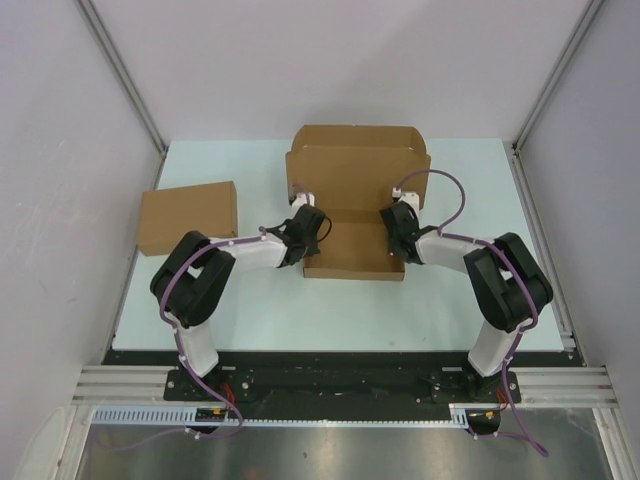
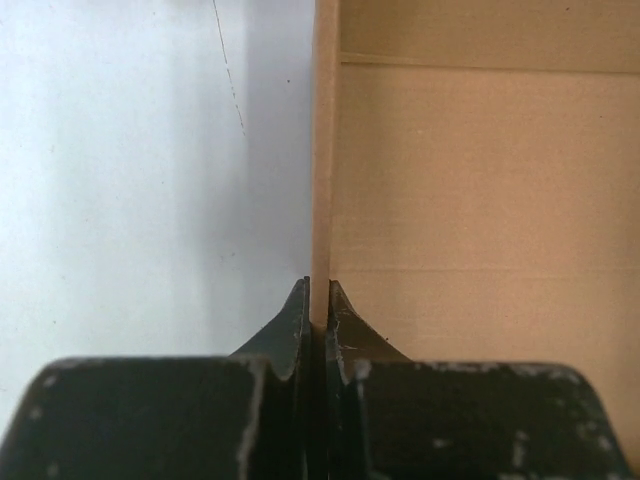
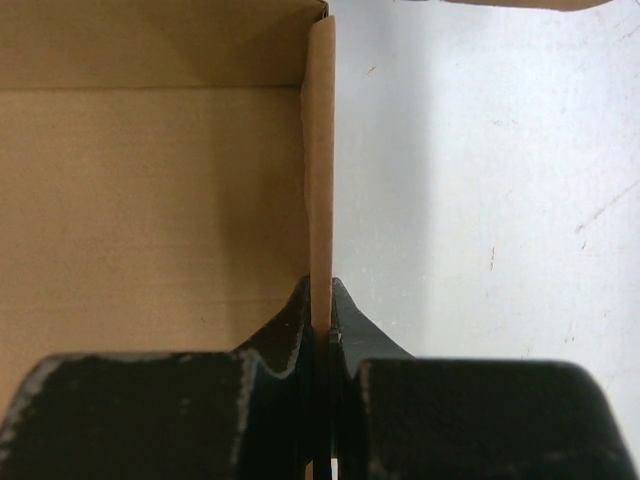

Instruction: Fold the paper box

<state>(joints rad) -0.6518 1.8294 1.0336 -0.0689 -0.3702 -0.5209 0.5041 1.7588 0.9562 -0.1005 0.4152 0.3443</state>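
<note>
The paper box (image 1: 355, 225), brown die-cut cardboard, lies mid-table as a shallow tray with its lid panel (image 1: 357, 160) standing up at the back. My left gripper (image 1: 306, 222) is shut on the tray's left side wall (image 2: 323, 150), which runs up edge-on between the fingertips (image 2: 295, 310). On the other side, my right gripper (image 1: 400, 228) is shut on the right side wall (image 3: 320, 160), also seen edge-on. Both wrist views show the box floor (image 2: 480, 180) (image 3: 150, 190) inside the walls.
A second plain brown cardboard box (image 1: 188, 217) sits at the left of the pale green table (image 1: 460, 300). White enclosure walls with metal posts (image 1: 120, 70) stand close on both sides and at the back.
</note>
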